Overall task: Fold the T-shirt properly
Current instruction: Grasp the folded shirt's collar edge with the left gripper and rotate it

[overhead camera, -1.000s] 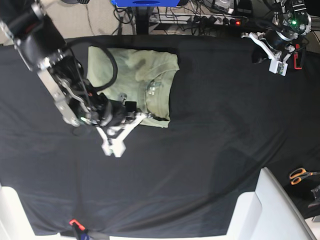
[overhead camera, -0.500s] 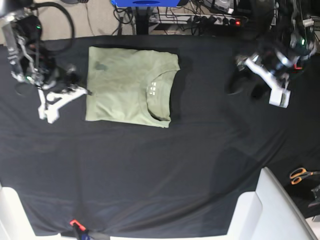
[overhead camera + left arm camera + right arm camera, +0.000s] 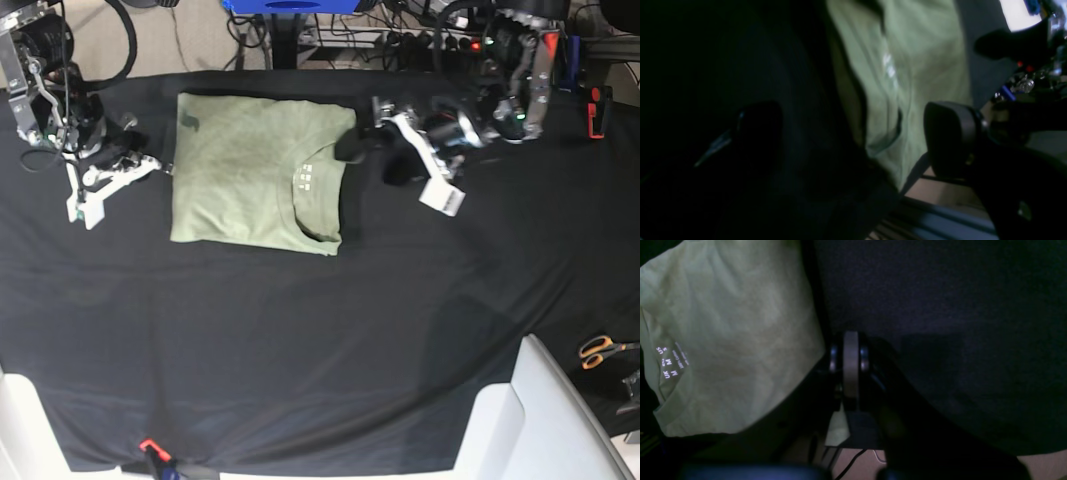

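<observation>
The T-shirt [image 3: 255,175] lies folded on the black cloth [image 3: 320,340], in the far half, towards my right arm. My left gripper [image 3: 415,160] is wide open beside its collar edge, my right gripper [image 3: 100,190] closed and empty. Next I probably grasp that edge for another fold.

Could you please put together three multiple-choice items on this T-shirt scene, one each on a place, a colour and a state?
1. Where is the T-shirt on the black cloth?
A. far half, towards the right arm
B. near edge
C. beside the scissors

2. What colour is the T-shirt?
A. white
B. pale sage green
C. red

3. How do the grippers stand?
A. both open
B. left gripper open, right gripper shut
C. both shut on the shirt

Answers: 1 A, it lies flat in the far part; 2 B, green against black; 3 B, the left's fingers are spread, the right's meet, neither holding cloth.
</observation>
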